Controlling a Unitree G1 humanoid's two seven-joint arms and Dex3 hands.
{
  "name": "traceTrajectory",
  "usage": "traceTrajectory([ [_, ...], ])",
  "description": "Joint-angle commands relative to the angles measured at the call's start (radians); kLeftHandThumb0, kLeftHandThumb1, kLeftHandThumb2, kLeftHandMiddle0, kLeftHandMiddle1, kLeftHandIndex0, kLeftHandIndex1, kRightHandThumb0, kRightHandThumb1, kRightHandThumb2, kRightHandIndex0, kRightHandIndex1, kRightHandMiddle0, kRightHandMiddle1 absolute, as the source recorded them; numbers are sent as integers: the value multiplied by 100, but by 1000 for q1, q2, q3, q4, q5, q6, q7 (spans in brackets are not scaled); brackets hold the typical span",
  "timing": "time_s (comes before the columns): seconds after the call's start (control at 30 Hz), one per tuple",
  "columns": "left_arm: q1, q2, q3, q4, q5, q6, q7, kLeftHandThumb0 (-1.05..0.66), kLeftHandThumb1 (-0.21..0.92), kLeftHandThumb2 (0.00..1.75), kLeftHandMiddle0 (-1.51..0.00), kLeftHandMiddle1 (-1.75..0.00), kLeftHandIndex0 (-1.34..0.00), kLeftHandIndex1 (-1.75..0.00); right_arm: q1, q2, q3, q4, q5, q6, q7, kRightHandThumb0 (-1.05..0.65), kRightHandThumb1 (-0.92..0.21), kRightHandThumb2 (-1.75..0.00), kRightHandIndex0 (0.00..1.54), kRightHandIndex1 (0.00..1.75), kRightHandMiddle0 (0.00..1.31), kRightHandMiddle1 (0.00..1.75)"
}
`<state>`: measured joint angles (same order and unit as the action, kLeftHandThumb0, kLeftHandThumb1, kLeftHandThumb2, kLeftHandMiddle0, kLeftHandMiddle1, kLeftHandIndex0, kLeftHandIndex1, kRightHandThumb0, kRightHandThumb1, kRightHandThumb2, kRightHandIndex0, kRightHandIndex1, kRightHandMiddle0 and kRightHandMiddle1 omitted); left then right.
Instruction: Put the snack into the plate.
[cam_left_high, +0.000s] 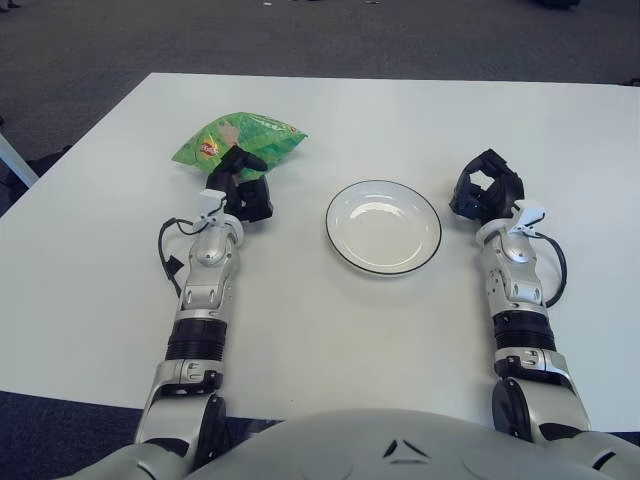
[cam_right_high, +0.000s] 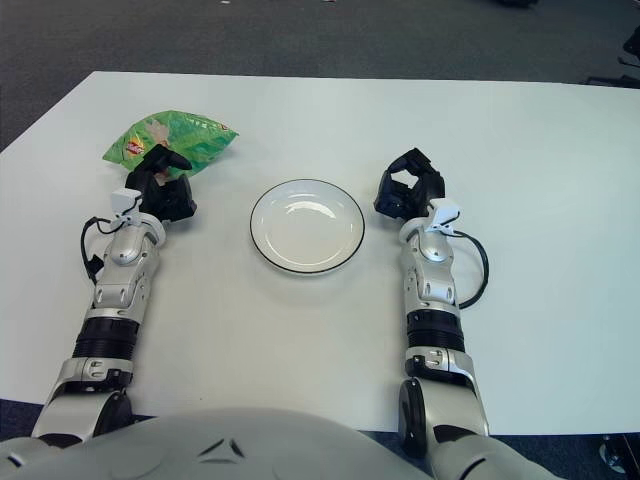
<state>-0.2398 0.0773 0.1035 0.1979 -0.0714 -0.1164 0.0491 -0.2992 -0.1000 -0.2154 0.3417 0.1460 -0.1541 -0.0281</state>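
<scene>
Snack bag (cam_left_high: 238, 138), green and crinkled, lies in the upper left of the frame on the white table (cam_left_high: 330, 330), well to the left of the plate (cam_left_high: 383, 226), which sits at centre and holds nothing.

The relation we care about most: the bag lies just beyond our left hand (cam_left_high: 243, 185), up the frame from it. Its long axis runs roughly left to right with a slight tilt, the right end pointing toward the upper centre. Our left hand is plainly the nearer one; its dark fingers (cam_left_high: 241, 160) overlap the near edge of the bag and one finger reaches over it. We cannot tell whether that hand has actually closed on the bag or only hovers at its edge, since the fingers and the foil overlap in both views.

Our right hand (cam_left_high: 486, 189) shows to the right of the plate, close to its rim and apart from it, fingers loosely curled around nothing.

We judge the coming move belongs to the left hand: secure the bag's near edge, then carry it rightward and slightly down the frame to the plate.
</scene>
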Motion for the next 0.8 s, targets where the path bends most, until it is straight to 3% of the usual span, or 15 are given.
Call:
traceTrajectory([
  [0.0, 17, -29, -1, 24, -1, 9, 10, -47, 34, 129, -131, -175, -60, -175, 85, 37, 0, 46, 11, 10, 4, -49, -30, -133, 132, 175, 63, 175],
  [0.57, 46, -37, -5, -29, 7, 10, 26, -48, 32, 131, -132, -175, -61, -175, 87, 33, -5, 43, 11, 20, 9, -49, -30, -134, 131, 175, 63, 175],
  [0.77, 83, -18, -11, -259, 12, 133, 35, -48, 31, 132, -133, -175, -62, -175, 87, 32, -6, 41, 8, 28, 3, -49, -29, -135, 132, 175, 63, 175],
])
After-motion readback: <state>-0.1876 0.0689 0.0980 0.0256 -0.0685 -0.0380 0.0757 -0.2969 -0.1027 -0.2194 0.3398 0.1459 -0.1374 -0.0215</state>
